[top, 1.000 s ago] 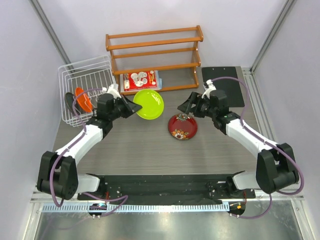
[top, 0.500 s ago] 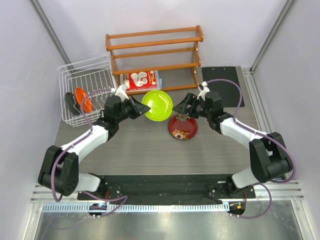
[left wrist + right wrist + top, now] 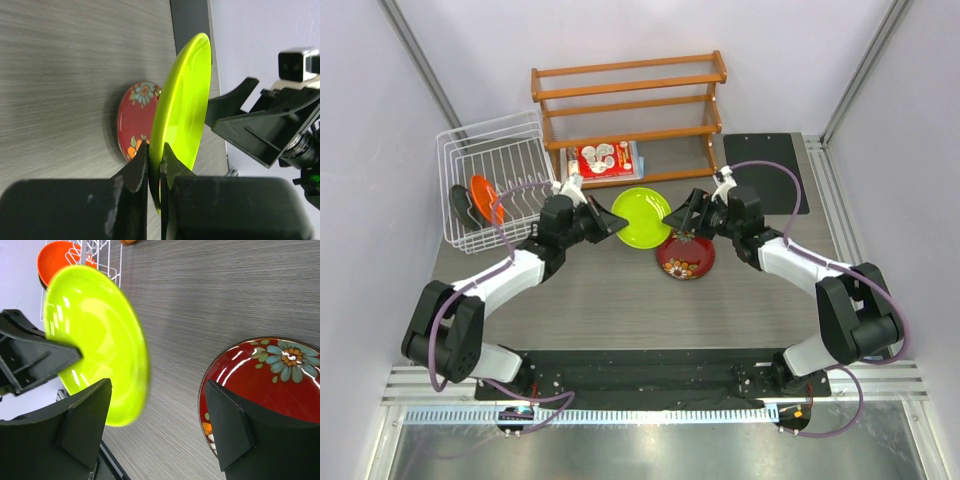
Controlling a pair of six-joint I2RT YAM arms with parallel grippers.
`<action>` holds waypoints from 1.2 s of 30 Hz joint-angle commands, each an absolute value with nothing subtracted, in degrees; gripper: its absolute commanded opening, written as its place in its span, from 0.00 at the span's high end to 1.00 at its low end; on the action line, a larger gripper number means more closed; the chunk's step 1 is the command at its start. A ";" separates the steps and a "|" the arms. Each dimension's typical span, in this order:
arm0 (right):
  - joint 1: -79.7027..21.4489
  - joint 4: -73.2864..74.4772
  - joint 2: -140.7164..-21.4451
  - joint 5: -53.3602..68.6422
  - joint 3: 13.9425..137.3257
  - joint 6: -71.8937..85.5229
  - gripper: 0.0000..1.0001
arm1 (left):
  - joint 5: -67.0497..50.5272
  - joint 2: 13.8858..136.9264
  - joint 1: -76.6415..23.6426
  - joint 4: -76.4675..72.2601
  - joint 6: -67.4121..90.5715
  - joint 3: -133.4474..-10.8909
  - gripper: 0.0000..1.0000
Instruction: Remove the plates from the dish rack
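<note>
My left gripper point(image 3: 612, 222) point(image 3: 155, 159) is shut on the rim of the lime green plate point(image 3: 642, 218) point(image 3: 186, 105), holding it on edge above the table. My right gripper point(image 3: 682, 214) point(image 3: 159, 390) stands open just right of that plate point(image 3: 95, 340), apart from it. The dark red floral plate point(image 3: 685, 255) point(image 3: 265, 385) lies flat on the table below the right gripper. In the white wire dish rack point(image 3: 492, 150) at the left, an orange plate point(image 3: 485, 198) point(image 3: 57, 260) and a dark blue-grey plate point(image 3: 462, 206) stand upright.
A brown wooden three-tier shelf point(image 3: 630, 100) stands at the back. A red-and-white printed package point(image 3: 602, 160) lies in its lowest part. A black pad point(image 3: 765, 170) lies at the back right.
My left arm has carried the lime green plate to the right, close to the right gripper. The right gripper has shifted slightly left and stayed open.
</note>
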State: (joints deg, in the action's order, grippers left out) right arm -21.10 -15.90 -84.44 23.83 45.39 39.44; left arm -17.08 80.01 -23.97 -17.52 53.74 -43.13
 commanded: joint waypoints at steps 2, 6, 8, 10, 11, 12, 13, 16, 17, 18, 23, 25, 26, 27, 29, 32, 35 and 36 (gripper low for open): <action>-21.88 -20.04 -85.69 26.02 47.28 39.99 0.21 | -18.55 82.35 -27.24 -23.29 54.84 -45.70 1.00; -21.88 -20.56 -87.88 27.07 48.25 40.34 0.34 | -18.72 83.41 -28.74 -23.91 55.02 -46.49 1.00; -21.88 -21.00 -88.68 27.42 48.34 40.43 0.62 | -18.72 83.58 -28.92 -23.99 55.02 -46.58 1.00; -21.89 -20.39 -88.60 26.81 48.08 39.91 0.99 | -18.63 83.41 -28.92 -23.82 54.76 -46.67 1.00; -21.88 -19.69 -88.16 26.20 48.08 39.55 0.99 | -18.28 82.97 -28.92 -22.95 54.15 -46.67 1.00; -21.88 -17.34 -87.28 23.15 47.82 38.85 0.99 | -17.15 82.71 -28.92 -22.16 53.62 -46.84 1.00; -21.88 -16.01 -85.36 21.64 47.46 38.06 0.99 | -16.27 82.36 -28.92 -21.02 52.74 -47.11 0.77; -21.62 -8.98 -80.44 10.84 46.85 34.37 0.99 | -9.01 80.60 -28.92 -9.19 46.95 -49.56 0.23; -21.36 -7.14 -79.64 8.46 46.85 33.50 0.99 | -6.35 79.99 -28.92 -6.62 43.37 -50.09 0.10; -20.84 -3.20 -79.19 6.61 46.93 32.01 0.99 | -2.93 78.50 -28.92 -4.16 41.68 -51.32 0.02; -18.46 1.40 -79.36 4.57 44.92 30.85 0.99 | 21.82 74.10 -28.83 8.24 30.43 -55.10 0.01; -18.11 1.32 -79.89 4.22 43.42 30.76 0.99 | 27.05 72.52 -28.83 10.10 26.20 -56.42 0.00; -18.11 1.32 -80.33 4.39 42.98 30.76 0.99 | 31.77 72.07 -28.74 10.19 25.23 -56.60 0.01; -17.76 1.14 -81.12 4.74 42.46 30.76 0.99 | 33.30 71.64 -28.48 10.28 24.27 -56.69 0.01; -17.67 0.27 -82.00 5.79 41.93 30.59 0.99 | 36.46 71.02 -26.99 10.63 22.59 -57.04 0.01; -17.40 -2.19 -83.76 7.46 41.31 30.41 0.99 | 37.53 70.58 -23.31 11.07 21.62 -57.04 0.00; -17.31 -2.90 -85.60 9.31 41.39 29.97 0.96 | 36.57 70.40 -18.13 11.95 22.94 -56.87 0.00; -17.31 -2.81 -85.95 9.58 41.74 29.80 0.83 | 35.34 70.49 -17.15 11.52 22.94 -56.69 0.01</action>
State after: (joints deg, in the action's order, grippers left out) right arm -17.32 -1.45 -83.81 8.16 41.67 31.81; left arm 32.21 71.35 -22.41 10.20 24.53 -55.48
